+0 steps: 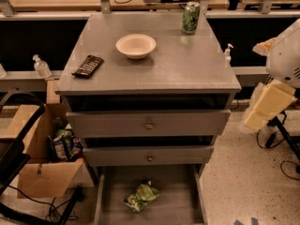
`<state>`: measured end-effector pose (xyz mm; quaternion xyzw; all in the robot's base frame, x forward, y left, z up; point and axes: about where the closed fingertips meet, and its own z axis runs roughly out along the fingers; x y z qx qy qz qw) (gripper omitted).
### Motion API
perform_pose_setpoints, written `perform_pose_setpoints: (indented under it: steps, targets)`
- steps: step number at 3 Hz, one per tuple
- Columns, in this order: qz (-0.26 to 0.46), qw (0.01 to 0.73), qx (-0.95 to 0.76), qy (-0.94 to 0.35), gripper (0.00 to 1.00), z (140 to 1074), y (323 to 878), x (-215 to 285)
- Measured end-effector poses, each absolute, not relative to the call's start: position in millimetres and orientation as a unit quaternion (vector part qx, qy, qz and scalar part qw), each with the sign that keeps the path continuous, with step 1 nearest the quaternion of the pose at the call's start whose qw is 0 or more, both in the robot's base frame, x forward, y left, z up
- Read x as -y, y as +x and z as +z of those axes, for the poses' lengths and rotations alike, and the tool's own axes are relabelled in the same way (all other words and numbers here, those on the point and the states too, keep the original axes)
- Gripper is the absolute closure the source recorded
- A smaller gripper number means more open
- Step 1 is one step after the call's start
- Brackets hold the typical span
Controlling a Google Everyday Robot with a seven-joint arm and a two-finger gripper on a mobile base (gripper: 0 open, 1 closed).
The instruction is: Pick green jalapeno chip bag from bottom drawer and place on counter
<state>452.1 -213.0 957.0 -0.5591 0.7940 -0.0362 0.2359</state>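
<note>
The green jalapeno chip bag (142, 196) lies crumpled on the floor of the open bottom drawer (178, 205), near its middle front. The counter (183, 64) caps the grey cabinet above. My gripper (266, 106) hangs at the right edge of the view, beside the cabinet and higher than the counter. It is well above and to the right of the bag and touches nothing.
On the counter stand a white bowl (136, 45), a green drink can (191, 18) and a dark remote (88, 65). Two closed drawer fronts with knobs (149, 124) sit above the open drawer. A cardboard box with snack packets (65, 144) stands on the left. Cables (281, 149) lie on the right floor.
</note>
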Motion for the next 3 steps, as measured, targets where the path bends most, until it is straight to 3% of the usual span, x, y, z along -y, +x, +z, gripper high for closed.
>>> perform_pose_setpoints:
  steps: [3]
  targets:
    - [0.062,0.363,-0.79,-0.491,0.0,813.4,443.9,190.6]
